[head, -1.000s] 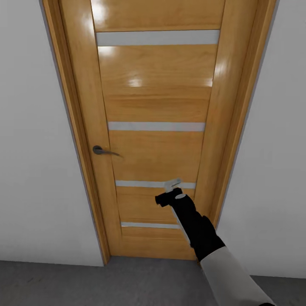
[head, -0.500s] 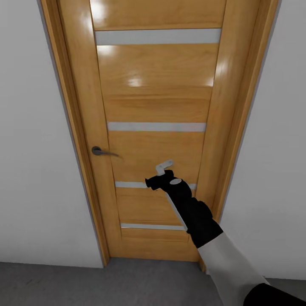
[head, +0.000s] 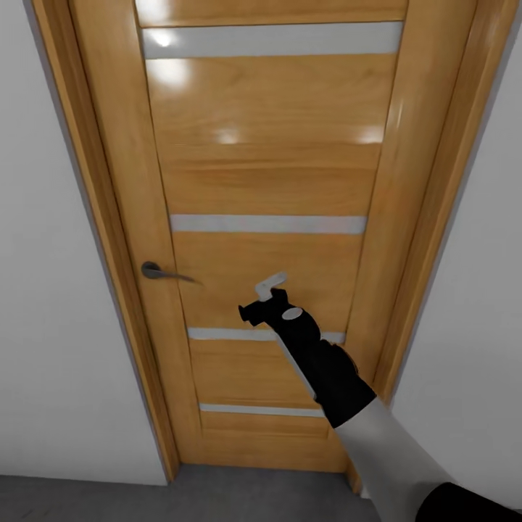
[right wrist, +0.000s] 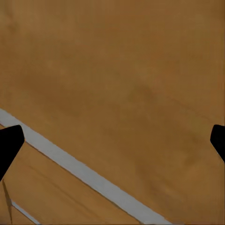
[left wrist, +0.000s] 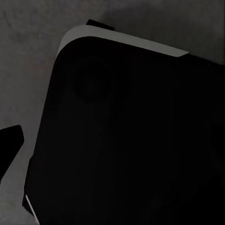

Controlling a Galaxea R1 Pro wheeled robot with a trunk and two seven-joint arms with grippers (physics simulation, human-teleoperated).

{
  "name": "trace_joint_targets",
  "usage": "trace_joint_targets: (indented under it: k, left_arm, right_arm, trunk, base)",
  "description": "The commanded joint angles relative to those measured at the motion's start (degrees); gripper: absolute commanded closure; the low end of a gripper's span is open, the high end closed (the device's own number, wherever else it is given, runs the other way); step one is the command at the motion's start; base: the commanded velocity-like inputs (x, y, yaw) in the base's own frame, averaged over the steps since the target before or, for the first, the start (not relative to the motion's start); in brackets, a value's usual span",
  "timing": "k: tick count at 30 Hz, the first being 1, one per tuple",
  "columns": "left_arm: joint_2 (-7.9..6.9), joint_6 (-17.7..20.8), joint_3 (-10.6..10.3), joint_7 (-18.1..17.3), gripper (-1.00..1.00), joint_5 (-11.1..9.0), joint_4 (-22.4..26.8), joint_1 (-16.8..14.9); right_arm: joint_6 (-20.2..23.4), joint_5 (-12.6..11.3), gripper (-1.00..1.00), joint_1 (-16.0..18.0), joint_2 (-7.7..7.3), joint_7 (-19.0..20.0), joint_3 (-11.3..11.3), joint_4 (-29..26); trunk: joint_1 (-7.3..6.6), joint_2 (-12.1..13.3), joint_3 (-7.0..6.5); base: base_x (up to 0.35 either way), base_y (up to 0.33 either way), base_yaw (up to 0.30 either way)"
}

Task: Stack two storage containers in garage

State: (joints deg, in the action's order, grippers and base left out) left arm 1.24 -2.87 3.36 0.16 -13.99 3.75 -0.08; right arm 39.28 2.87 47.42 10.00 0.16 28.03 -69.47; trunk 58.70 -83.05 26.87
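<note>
The storage containers are out of view. I face a shut honey-brown wooden door [head: 268, 167] with pale horizontal strips. My right arm reaches up toward it, and my right gripper [head: 267, 286] hovers close to the door panel, to the right of the metal lever handle [head: 156, 271] and a little lower. In the right wrist view its two dark fingertips [right wrist: 9, 145] sit at opposite edges, wide apart, with only door wood between them: open and empty. In the left wrist view one dark fingertip [left wrist: 9, 146] shows at the picture's edge over my own black base [left wrist: 122, 140].
White walls [head: 43, 326] flank the door frame on both sides. A strip of dark grey floor [head: 87, 500] runs along the foot of the door. The door stands very near in front of me.
My right gripper has risen and moved left toward the handle. The whole view has shifted as the camera drew closer to the door.
</note>
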Motion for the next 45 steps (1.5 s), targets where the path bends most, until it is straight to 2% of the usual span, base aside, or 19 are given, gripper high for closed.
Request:
trace_joint_targets:
  k: [1,5,9,13,25,26,28,32,34,38,39,42,44,45]
  left_arm:
    - [0.03,-0.12,0.32,0.02,-1.00,-0.08,0.03,-0.01]
    - [0.04,-0.12,0.33,0.02,-1.00,-0.08,0.03,-0.01]
    - [0.03,-0.12,0.33,0.02,-1.00,-0.08,0.03,-0.01]
    - [0.00,-0.13,0.33,0.02,-1.00,-0.08,0.03,-0.01]
    - [0.00,-0.20,0.33,0.02,-1.00,-0.08,0.03,-0.01]
    - [-0.01,-0.20,0.33,0.02,-1.00,-0.08,0.03,0.01]
    - [-0.01,-0.21,0.33,0.02,-1.00,-0.08,0.03,0.00]
    - [-0.01,-0.21,0.33,0.02,-1.00,-0.08,0.03,-0.01]
    - [-0.01,-0.21,0.29,0.02,-1.00,-0.08,0.03,-0.01]
    - [-0.01,-0.21,0.31,0.02,-1.00,-0.09,0.03,-0.01]
    - [-0.01,-0.21,0.37,0.02,-1.00,-0.12,0.03,-0.01]
    - [-0.01,-0.24,0.40,0.03,-1.00,-0.15,0.03,-0.01]
    - [-0.01,-0.24,0.49,0.09,-1.00,-0.23,0.09,-0.01]
    - [-0.03,-0.27,0.57,0.10,-1.00,-0.41,0.11,-0.01]
  right_arm:
    - [-0.22,0.34,-1.00,0.04,0.00,0.02,1.10,-0.02]
    - [-1.05,0.37,-1.00,0.04,0.00,0.02,3.56,0.02]
    - [-2.14,0.38,-1.00,0.04,0.00,0.02,4.49,0.08]
    - [-5.00,0.31,-1.00,0.04,0.00,0.02,4.80,0.49]
    - [-6.68,0.43,-1.00,0.04,0.00,0.02,4.92,1.26]
    - [-10.32,0.74,-1.00,1.23,0.00,-0.05,5.14,6.84]
    - [-14.20,0.48,-1.00,4.58,0.00,-0.23,5.13,13.61]
    - [-20.41,0.26,-1.00,9.74,0.00,-0.54,5.11,23.82]
    - [-22.61,0.16,-1.00,11.01,0.00,-0.59,5.11,26.61]
    - [-24.14,0.18,-1.00,12.84,0.00,-0.65,5.11,29.11]
    - [-24.87,0.33,-1.00,14.10,0.00,-0.66,5.03,28.79]
    - [-24.69,0.30,-1.00,14.40,0.00,-0.50,4.90,26.78]
    - [-23.99,-2.56,-1.00,14.15,0.00,-0.45,4.98,24.71]
    - [-23.85,-5.08,-1.00,13.98,0.00,-0.66,5.01,24.41]
  trunk:
    - [0.03,-0.03,0.06]
    - [0.03,-0.03,0.06]
    - [0.03,-0.03,0.06]
    - [0.03,-0.03,0.06]
    - [0.03,-0.03,0.06]
    - [0.03,-0.03,0.06]
    - [0.03,-0.03,0.06]
    - [0.03,-0.03,0.06]
    - [0.03,-0.03,0.06]
    - [0.03,-0.03,0.06]
    - [0.03,-0.03,0.06]
    - [0.03,-0.03,0.06]
    - [0.03,-0.03,0.06]
    - [0.03,-0.03,0.06]
  base:
    - [0.322,0.000,0.000]
    - [0.322,0.000,0.000]
    - [0.322,0.000,0.000]
    - [0.322,0.000,0.000]
    - [0.271,0.000,0.000]
    - [0.011,0.000,0.000]
    - [0.005,0.000,0.000]
    - [0.002,0.000,0.000]
    - [0.000,0.000,0.000]
    - [0.000,0.000,0.000]
    - [0.000,0.000,0.000]
    - [0.000,0.000,0.000]
    - [0.000,0.000,0.000]
    - [0.000,0.000,0.000]
